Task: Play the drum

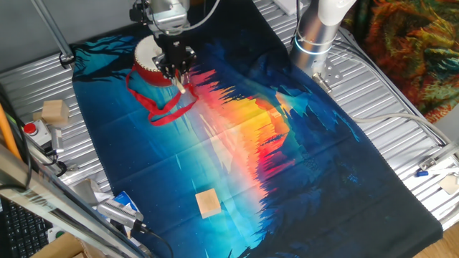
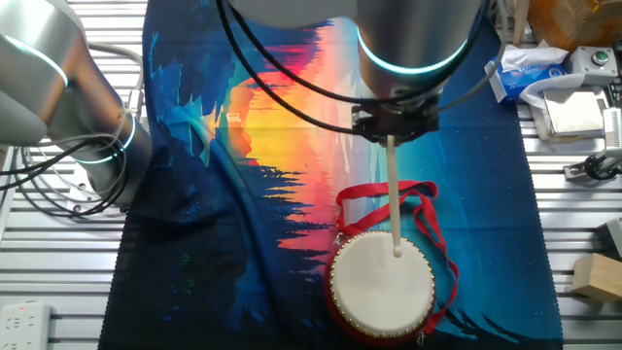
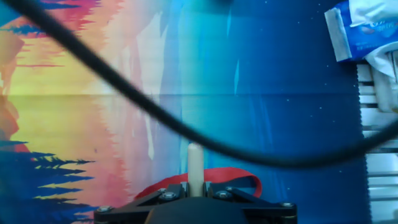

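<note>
The drum (image 2: 382, 287), red-sided with a cream-white head, sits on the colourful cloth with its red ribbon (image 2: 428, 219) loose around it. It also shows at the far left of the cloth (image 1: 148, 57). My gripper (image 2: 392, 136) hangs beside the drum and is shut on a pale wooden drumstick (image 2: 394, 199). The stick's tip hangs beside the drum; I cannot tell whether it touches. In the hand view my gripper (image 3: 196, 185) clamps the drumstick (image 3: 195, 160), with the ribbon (image 3: 230, 178) behind it; the drum head is out of view there. The gripper (image 1: 177, 72) is right of the drum.
A tan wooden block (image 1: 208, 203) lies on the near part of the cloth (image 1: 237, 143). Another block (image 1: 54, 111) sits off the cloth on the metal table. A tissue pack (image 2: 530, 68) is at the cloth's edge. A black cable (image 3: 124, 93) crosses the hand view. The arm's base (image 1: 315, 36) stands behind.
</note>
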`<state>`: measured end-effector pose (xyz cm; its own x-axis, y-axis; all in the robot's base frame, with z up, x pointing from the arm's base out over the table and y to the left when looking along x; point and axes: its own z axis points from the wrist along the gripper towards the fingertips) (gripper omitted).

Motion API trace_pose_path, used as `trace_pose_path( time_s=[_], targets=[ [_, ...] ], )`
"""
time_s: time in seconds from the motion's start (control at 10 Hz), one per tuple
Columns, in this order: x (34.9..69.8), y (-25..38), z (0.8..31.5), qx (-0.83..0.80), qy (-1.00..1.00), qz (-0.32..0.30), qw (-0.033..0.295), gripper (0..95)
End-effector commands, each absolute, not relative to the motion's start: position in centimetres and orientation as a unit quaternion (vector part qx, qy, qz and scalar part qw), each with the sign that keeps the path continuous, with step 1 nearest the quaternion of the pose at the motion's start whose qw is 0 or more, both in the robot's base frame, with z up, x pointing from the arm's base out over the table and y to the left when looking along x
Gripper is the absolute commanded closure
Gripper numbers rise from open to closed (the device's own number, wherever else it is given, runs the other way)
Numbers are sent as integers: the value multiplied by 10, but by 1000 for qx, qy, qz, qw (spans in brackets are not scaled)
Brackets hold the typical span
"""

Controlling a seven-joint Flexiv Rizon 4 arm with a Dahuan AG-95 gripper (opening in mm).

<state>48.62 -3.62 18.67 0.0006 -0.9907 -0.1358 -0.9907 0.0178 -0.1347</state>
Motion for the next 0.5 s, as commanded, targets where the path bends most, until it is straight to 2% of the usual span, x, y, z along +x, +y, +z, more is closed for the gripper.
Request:
trace_pose_path(
  time_s=[0.1, 0.3, 0.4, 0.5],
  targets=[
    [501, -39, 168, -680, 719, 2, 142, 950],
    [515, -35, 146, -655, 736, 6, 174, 950],
    [517, -32, 140, -646, 742, 6, 179, 950],
    [515, -31, 143, -648, 743, 3, 164, 950]
  ],
)
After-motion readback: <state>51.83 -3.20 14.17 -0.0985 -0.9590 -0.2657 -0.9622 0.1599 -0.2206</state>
